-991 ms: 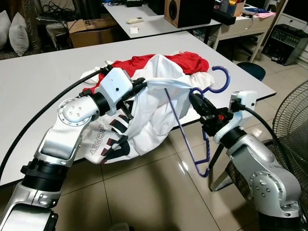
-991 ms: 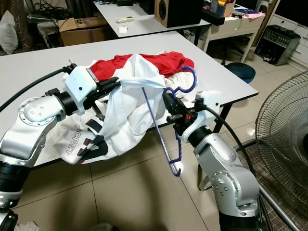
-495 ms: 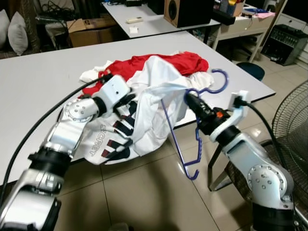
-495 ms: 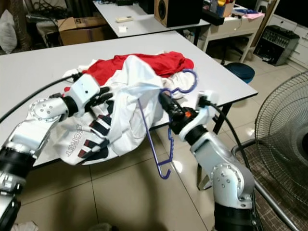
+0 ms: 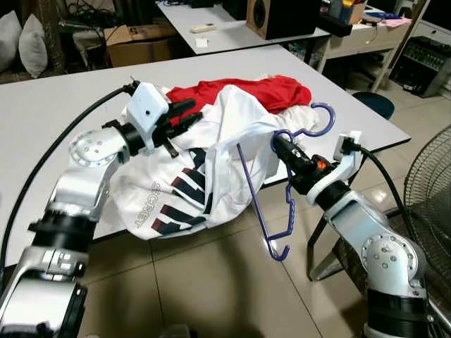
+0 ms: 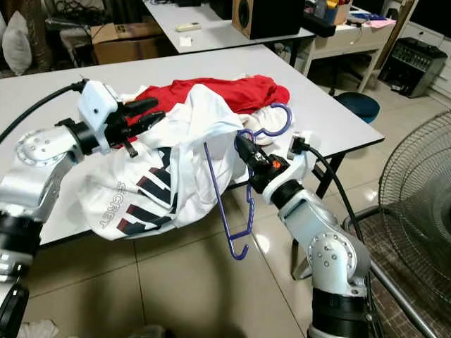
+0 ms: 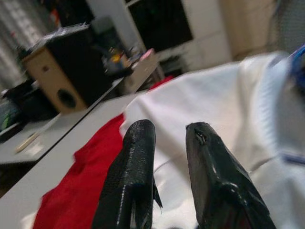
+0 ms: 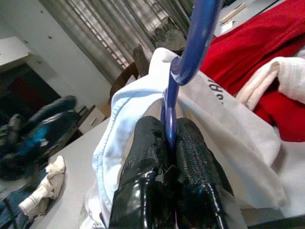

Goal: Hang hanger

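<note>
— Where is the hanger sitting right now?

— The blue hanger (image 5: 282,184) is hanging in the middle right of the frame, off the near edge of the white table (image 5: 56,113). The right gripper (image 5: 280,146) is pinching it just below the hook, fingers (image 8: 190,157) pressed together on the blue stem. One arm of the hanger is reaching up into the white shirt (image 5: 211,169), and its lower corner is dangling over the tiled floor (image 5: 211,282).

— And the other arm?

— The left gripper (image 5: 184,113) is hovering at the upper left of the clothes pile, its fingers (image 7: 133,171) slightly spread and gripping nothing, pointing over the white shirt and the red garment (image 5: 261,91).

— Anything else around?

— A fan (image 5: 433,183) is standing at the right edge.
</note>
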### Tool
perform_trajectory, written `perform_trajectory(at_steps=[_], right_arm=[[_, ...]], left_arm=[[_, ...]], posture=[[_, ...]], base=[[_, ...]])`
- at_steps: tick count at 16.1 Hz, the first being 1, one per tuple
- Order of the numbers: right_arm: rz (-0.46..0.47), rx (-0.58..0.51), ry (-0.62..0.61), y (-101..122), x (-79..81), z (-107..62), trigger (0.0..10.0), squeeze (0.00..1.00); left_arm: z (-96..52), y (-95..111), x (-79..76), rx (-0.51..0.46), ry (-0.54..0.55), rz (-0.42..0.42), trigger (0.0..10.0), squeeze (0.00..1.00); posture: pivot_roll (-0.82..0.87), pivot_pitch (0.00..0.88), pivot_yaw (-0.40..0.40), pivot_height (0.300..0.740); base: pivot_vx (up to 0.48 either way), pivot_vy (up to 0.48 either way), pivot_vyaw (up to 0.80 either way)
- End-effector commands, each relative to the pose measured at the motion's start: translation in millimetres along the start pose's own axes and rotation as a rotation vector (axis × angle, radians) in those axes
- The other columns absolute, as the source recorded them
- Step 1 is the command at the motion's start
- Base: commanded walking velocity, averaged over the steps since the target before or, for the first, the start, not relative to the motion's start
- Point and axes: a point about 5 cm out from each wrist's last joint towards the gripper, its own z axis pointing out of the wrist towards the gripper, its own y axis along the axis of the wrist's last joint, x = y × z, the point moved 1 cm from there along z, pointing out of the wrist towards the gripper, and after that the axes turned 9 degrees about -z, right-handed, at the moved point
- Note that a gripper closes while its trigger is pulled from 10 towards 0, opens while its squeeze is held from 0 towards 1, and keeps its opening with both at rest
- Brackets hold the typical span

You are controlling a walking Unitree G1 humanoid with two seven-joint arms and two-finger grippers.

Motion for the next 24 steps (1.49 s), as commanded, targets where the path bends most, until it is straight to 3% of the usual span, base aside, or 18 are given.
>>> perform_trajectory(at_steps=[1, 2, 3, 4, 5, 6, 7, 12, 16, 18, 20, 24], right_arm=[[0.004, -0.001, 0.0, 2, -0.1, 2.1, 10.0, 0.0], [0.007, 0.001, -0.005, 2, -1.0, 3.7, 10.0, 0.0], [0.01, 0.003, -0.006, 2, -1.5, 4.9, 10.0, 0.0], [0.012, 0.008, -0.003, 2, -1.3, 6.1, 10.0, 0.0], [0.012, 0.012, 0.0, 1, -0.7, 7.2, 10.0, 0.0], [0.013, 0.013, 0.002, 1, -0.3, 7.5, 10.0, 0.0], [0.013, 0.015, 0.004, 1, 0.2, 8.2, 10.0, 0.0], [0.012, 0.018, 0.01, 0, 0.8, 9.9, 10.0, 0.0], [0.01, 0.018, 0.014, -1, 2.3, 9.6, 10.0, 0.0], [0.009, 0.016, 0.013, -1, 2.5, 9.1, 10.0, 0.0], [0.008, 0.015, 0.012, 0, 2.3, 8.7, 10.0, 0.0], [0.007, 0.012, 0.009, 0, 1.4, 8.2, 10.0, 0.0]], left_arm=[[-3.2, 16, 1.0, -0.078, -0.015, -0.026, 10.0, 0.0], [-6.0, 33, -12.1, -0.15, -0.139, -0.109, 10.0, 0.06], [-8.6, 37, -29.4, -0.145, -0.275, -0.151, 10.0, 0.67], [-11.5, 22, -57.5, -0.012, -0.442, -0.175, 10.0, 0.65], [-11.8, -2, -76.6, 0.13, -0.504, -0.139, 10.0, 0.09], [-9.1, -13, -79.3, 0.175, -0.483, -0.096, 10.0, 0.0], [-2.0, -32, -87.3, 0.228, -0.461, -0.035, 10.0, 0.0], [20.5, -27, -100.6, 0.164, -0.417, 0.019, 10.0, 0.0], [28.9, -44, -110.4, 0.184, -0.426, 0.087, 10.0, 0.0], [29.8, -55, -103.2, 0.233, -0.383, 0.185, 10.0, 0.0], [28.5, -58, -97.7, 0.254, -0.364, 0.215, 10.0, 0.0], [17.5, -75, -67.6, 0.384, -0.294, 0.34, 10.0, 0.0]], posture=[[-0.03, 0.0, 0.002, 0.74], [-0.03, 0.0, -0.001, 0.74], [-0.03, 0.0, -0.001, 0.74], [-0.02, 0.0, -0.012, 0.74], [-0.01, 0.0, -0.013, 0.74], [-0.01, 0.0, -0.017, 0.74], [-0.01, 0.0, -0.019, 0.74], [-0.01, 0.0, -0.014, 0.74], [-0.01, 0.0, -0.007, 0.74], [-0.02, 0.0, -0.004, 0.74], [-0.02, 0.0, -0.003, 0.74], [-0.02, 0.0, -0.003, 0.74]], base=[[0.0, 0.0, 0.0], [0.0, 0.0, 0.0], [0.0, 0.0, 0.0], [0.0, 0.0, 0.0], [0.0, 0.0, 0.0], [0.0, 0.0, 0.0], [0.0, 0.0, 0.0], [0.0, 0.0, 0.0], [0.0, 0.0, 0.0], [0.0, 0.0, 0.0], [0.0, 0.0, 0.0], [0.0, 0.0, 0.0]])
